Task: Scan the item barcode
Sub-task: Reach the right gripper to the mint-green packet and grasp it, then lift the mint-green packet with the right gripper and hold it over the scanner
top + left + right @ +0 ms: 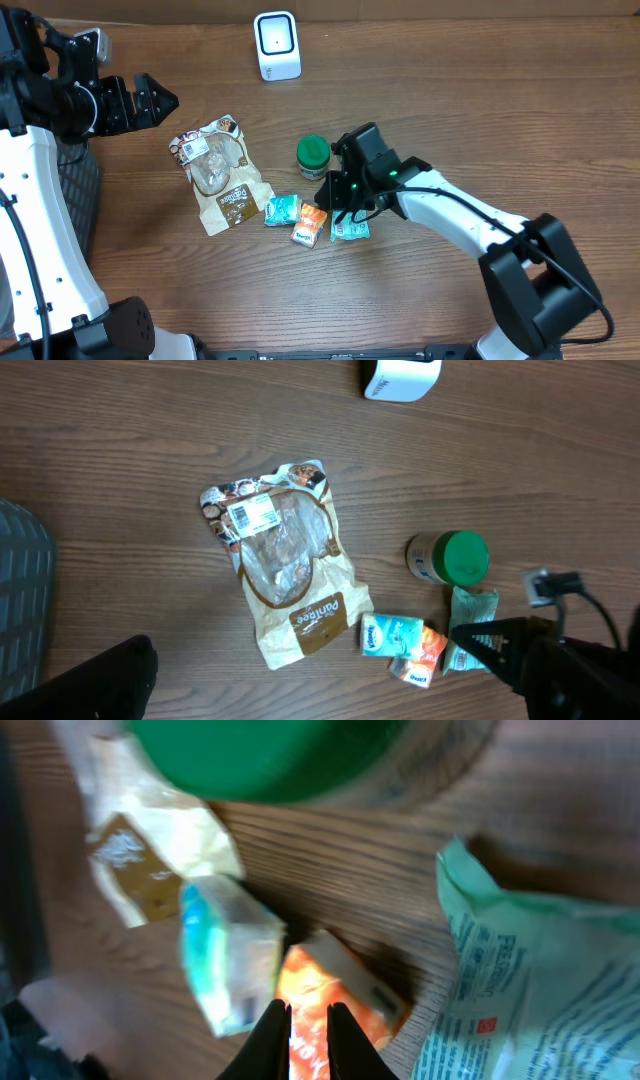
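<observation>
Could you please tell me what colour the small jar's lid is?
The lid is green, clearest in the left wrist view.

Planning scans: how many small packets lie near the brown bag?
3: a blue packet beside the bag, an orange packet at the right hand, a green packet partly under that arm. Others may hide there.
</observation>
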Controlling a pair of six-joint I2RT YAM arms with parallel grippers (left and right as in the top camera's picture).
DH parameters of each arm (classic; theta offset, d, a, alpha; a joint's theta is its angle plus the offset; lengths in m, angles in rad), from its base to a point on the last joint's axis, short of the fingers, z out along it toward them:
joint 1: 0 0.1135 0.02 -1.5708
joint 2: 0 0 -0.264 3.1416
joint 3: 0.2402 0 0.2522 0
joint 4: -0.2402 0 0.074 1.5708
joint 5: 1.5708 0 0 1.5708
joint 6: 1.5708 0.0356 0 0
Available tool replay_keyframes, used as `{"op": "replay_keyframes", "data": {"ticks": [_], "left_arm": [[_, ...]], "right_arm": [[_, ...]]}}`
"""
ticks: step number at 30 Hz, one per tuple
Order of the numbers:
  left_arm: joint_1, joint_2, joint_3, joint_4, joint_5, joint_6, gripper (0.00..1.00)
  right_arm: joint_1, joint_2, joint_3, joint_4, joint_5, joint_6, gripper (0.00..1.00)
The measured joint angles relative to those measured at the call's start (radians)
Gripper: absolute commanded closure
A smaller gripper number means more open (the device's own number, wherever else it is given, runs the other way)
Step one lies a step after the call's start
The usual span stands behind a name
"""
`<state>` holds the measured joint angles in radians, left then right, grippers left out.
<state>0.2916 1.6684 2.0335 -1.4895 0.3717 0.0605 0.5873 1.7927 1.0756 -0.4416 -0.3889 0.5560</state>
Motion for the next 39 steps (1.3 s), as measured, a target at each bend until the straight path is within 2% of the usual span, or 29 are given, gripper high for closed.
{"op": "replay_keyframes", "data": {"ticks": [9,17,19,21,22,23,26,30,35,39], "left_arm": [[0.0,0.0,0.0,0.0,0.0,0.0,0.0],[0.0,0.0,0.0,0.0,0.0,0.002,0.0],[0.0,0.0,0.0,0.0,0.0,0.002,0.0],[0.0,0.0,0.0,0.001,0.0,0.002,0.0],[0.0,0.0,0.0,0.0,0.0,0.002,0.0],[0.0,0.0,0.0,0.0,0.0,0.002,0.01],[0.0,0.0,0.0,0.0,0.0,0.002,0.0],[0.0,0.0,0.0,0.0,0.0,0.002,0.0],[0.0,0.0,0.0,0.0,0.0,0.002,0.0],[0.0,0.0,0.0,0.0,0.0,0.002,0.0]], "right_arm": [[-0.005,0.014,0.005,-0.075,0.176,0.103,0.89],[-0.238,0.014,0.09,-0.204,0.223,-0.018,0.82],[-0.293,0.014,0.109,-0.264,0.208,-0.083,0.65],[-0.341,0.015,0.142,-0.338,0.172,-0.169,0.4],[-0.369,0.015,0.16,-0.37,0.143,-0.212,0.31],[-0.406,0.015,0.181,-0.404,0.097,-0.293,0.26],[-0.499,0.015,0.204,-0.448,-0.014,-0.505,0.25],[-0.539,0.025,0.18,-0.449,-0.165,-0.757,0.25],[-0.485,0.126,0.171,-0.441,-0.234,-0.892,0.31],[-0.457,0.211,0.163,-0.437,-0.255,-0.938,0.38]]}}
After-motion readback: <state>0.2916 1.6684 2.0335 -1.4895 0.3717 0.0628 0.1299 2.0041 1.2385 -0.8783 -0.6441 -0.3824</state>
